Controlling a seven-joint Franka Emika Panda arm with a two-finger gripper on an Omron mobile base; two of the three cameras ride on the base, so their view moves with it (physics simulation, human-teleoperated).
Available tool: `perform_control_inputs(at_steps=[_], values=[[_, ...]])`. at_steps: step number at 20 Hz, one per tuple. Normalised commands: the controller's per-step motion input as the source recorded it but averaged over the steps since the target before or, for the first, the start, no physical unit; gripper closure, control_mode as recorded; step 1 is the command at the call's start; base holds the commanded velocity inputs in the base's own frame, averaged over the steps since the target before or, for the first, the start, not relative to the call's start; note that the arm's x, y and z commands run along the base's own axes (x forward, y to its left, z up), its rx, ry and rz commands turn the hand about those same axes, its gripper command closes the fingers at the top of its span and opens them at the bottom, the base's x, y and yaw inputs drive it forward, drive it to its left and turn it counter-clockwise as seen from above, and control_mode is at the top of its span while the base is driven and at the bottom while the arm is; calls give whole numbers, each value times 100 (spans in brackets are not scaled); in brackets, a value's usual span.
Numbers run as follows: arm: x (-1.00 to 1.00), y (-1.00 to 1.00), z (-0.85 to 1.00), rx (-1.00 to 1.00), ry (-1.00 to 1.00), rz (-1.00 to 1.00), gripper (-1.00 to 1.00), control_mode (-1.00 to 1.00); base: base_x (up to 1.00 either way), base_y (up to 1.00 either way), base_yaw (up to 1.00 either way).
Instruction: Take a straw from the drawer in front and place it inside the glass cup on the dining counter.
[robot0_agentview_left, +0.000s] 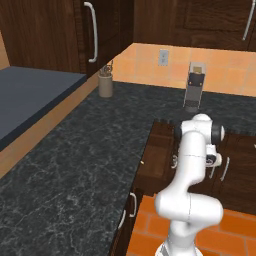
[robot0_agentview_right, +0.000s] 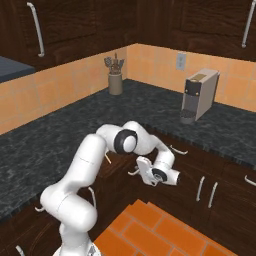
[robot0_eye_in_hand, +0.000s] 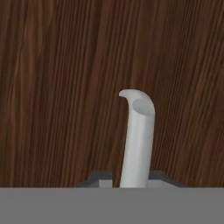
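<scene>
I am holding the gripper (robot0_eye_in_hand: 131, 181) clamped on the drawer's handle (robot0_eye_in_hand: 136, 135), the drawer (robot0_eye_in_hand: 65, 87) front right ahead of it. The fingertips are barely showing, so the bite may be shallow and slipping off while pulling is possible.

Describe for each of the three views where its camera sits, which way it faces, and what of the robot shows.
Left base view: behind-left of the arm, looking forward and down over the black speckled granite counter; the white arm rises at lower right.
Right base view: behind-right; the arm rises at lower left and bends down to the dark brown wooden drawer.
Hand view: on the hand, facing the drawer front; the gripper is shut on the curved silver handle.
Shared: both base views show the tan utensil crock and grey coffee machine.
</scene>
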Motion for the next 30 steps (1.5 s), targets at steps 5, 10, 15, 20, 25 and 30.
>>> perform_control_inputs(at_steps=[5, 10, 15, 20, 25, 30], values=[[-51, -94, 5, 0, 8, 0, 100, -100, 0, 0, 0], [-15, -15, 2, 0, 16, 0, -100, -100, 0, 0, 0], [-48, -12, 8, -1, 10, -1, -100, -100, 0, 0, 0], [-86, -9, 82, -5, -2, -7, -100, -100, 0, 0, 0], [-35, 15, 100, -17, -16, -5, -100, -100, 0, 0, 0], [0, 59, 100, -35, -15, -4, -100, -100, 0, 0, 0]])
